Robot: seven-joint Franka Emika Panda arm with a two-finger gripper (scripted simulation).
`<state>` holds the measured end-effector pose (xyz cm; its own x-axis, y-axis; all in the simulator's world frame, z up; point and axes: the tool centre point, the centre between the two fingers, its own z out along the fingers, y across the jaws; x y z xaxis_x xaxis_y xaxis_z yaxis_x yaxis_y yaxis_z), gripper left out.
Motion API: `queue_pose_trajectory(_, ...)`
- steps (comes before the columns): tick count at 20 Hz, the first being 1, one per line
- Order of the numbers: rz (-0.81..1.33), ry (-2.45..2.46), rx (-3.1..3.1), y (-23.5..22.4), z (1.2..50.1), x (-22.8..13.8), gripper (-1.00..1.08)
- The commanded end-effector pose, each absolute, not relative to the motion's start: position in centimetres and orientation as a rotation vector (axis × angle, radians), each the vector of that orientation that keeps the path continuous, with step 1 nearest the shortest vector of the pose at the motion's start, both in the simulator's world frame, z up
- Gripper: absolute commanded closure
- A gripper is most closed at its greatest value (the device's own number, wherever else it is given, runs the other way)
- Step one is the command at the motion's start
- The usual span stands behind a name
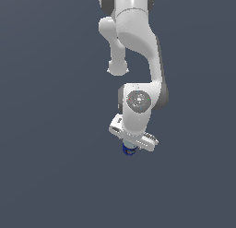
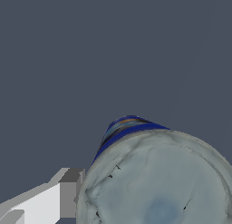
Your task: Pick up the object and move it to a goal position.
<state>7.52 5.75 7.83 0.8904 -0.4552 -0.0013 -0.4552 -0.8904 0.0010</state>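
The can (image 1: 128, 150) is small, with a dark blue label, and only its lower part shows under my white gripper (image 1: 131, 147) in the exterior view. In the wrist view the can's silvery-grey round top (image 2: 158, 182) fills the near part of the picture, with a strip of blue label (image 2: 124, 128) at its far edge. One of my fingers (image 2: 68, 196) lies flush against the can's side. The other finger is out of the picture. The gripper sits around the can and is shut on it.
The plain dark grey-blue ground (image 1: 50, 167) spreads all around. The white arm (image 1: 138, 61) reaches down from the top of the exterior view. No goal marker or other object shows.
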Motion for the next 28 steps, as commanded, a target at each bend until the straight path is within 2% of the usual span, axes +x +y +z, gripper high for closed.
queue_pose_trajectory(1,0.0,-0.736,3.054,5.8,7.3,7.6,-0.92)
queue_pose_trajectory(5,0.0,-0.736,3.054,5.8,7.4,7.7,-0.92)
queue_pose_trajectory(6,0.0,-0.736,3.054,5.8,7.4,7.7,1.08)
queue_pose_trajectory(19,-0.002,-0.736,3.054,5.6,7.7,7.7,1.08)
queue_pose_trajectory(28,-0.002,-0.736,3.054,2.5,13.0,8.4,1.08)
